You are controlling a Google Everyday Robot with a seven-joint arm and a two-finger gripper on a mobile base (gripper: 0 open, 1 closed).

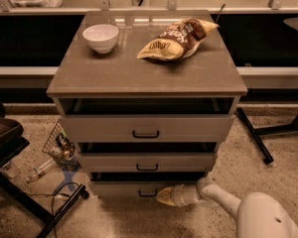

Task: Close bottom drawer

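I have the gripper (165,197) down low at the front of the cabinet (139,76). Its tip is against the bottom drawer (116,189), just right of the small black handle (147,194). My arm (223,201) reaches in from the lower right. A dark gap shows above that drawer front, and likewise above the middle drawer (109,161) and the top drawer (99,128). On top sit a white bowl (101,37) and a chip bag (176,39), apart from each other.
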